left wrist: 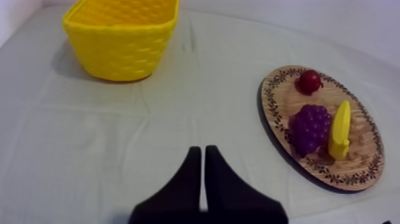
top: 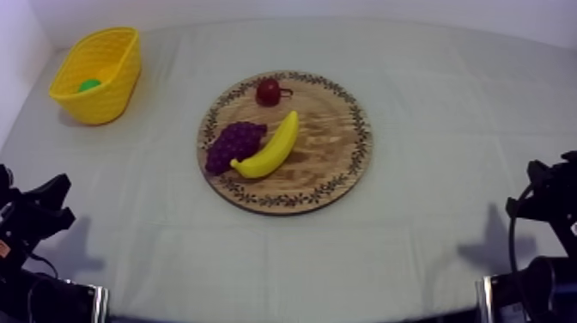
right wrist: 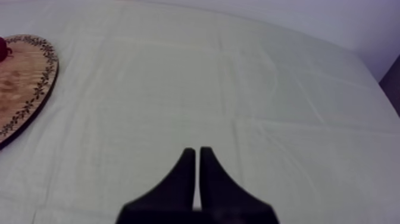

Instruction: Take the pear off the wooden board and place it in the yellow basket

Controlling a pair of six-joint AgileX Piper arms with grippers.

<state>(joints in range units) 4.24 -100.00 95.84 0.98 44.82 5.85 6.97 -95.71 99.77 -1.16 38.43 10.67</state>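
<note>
**Pear in basket; both arms at rest**

Left pincer [left wrist: 203,156]: fingers pressed together in a narrow wedge, holding nothing, high over the bare counter [top: 429,103]. Right pincer [right wrist: 197,154]: likewise pressed together and empty.

Yellow basket [top: 107,99] stands ahead of the left pincer and off to its left, well apart from it. A small green fruit lies inside, on the basket floor; I take it for the pear [top: 88,85], though little of it shows above the rim.

Wooden board [top: 322,137] lies ahead of the left pincer to its right, and ahead of the right pincer to its left, well apart from both. On it are the grapes [top: 232,143], the banana [top: 270,146] touching them, and a small red fruit [top: 268,91] near the far rim. No pear on the board.

Judgement: pick and drop are both done, and the task looks complete. Nothing is left unless the pear's identity needs confirming.
</note>
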